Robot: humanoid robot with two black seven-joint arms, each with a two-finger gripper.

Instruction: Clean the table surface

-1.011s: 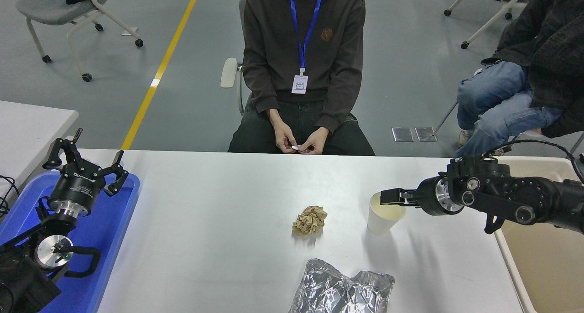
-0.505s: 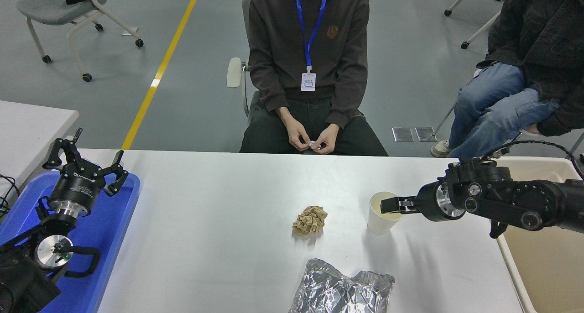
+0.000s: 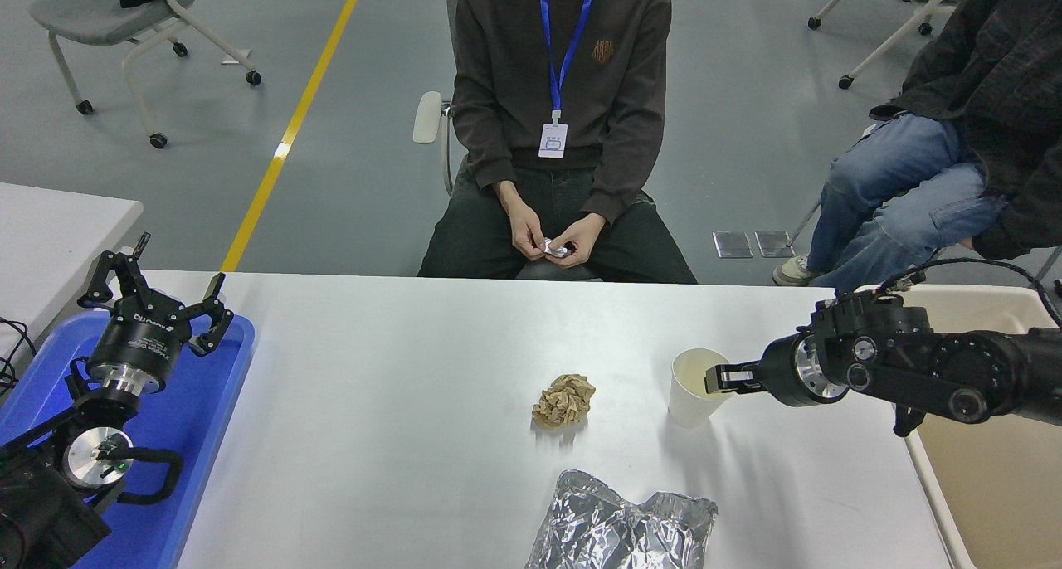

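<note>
I see my right gripper [image 3: 718,378] at the rim of the white paper cup [image 3: 695,386] on the matte white table surface [image 3: 398,436]; I cannot tell its grasp. My left gripper [image 3: 158,283] rests splayed apart over the blue plastic tray [image 3: 207,411].

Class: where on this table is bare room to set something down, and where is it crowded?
The table surface is bare between the blue tray and crumpled brown paper, and along the far edge. It is crowded around the paper cup, right pincer and foil.

Only print visible: white lettering on the left gripper [image 3: 158,291] wrist housing, too small to read. Orange emblem on the seated person's sweater [image 3: 603,51], illegible.
</note>
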